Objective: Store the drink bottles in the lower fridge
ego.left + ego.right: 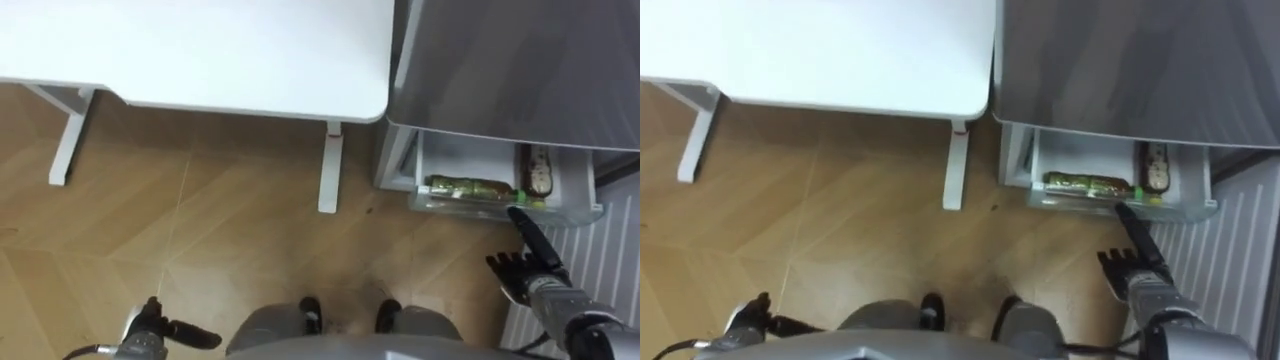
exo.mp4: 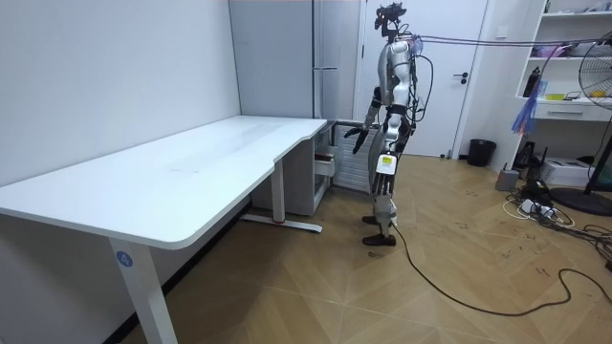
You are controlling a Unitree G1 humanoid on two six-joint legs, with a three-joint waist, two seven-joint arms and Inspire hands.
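Fridge drawer (image 1: 572, 190): greenish bottle (image 1: 468, 186) on its side

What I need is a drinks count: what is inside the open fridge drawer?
Two bottles: a green bottle lying along the front of the drawer, a second bottle at its right rear. The drawer's back is hidden under the fridge.

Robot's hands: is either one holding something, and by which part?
Nothing is held. The right hand points straight fingers at the open drawer, where a green bottle lies; the left hand hangs empty.
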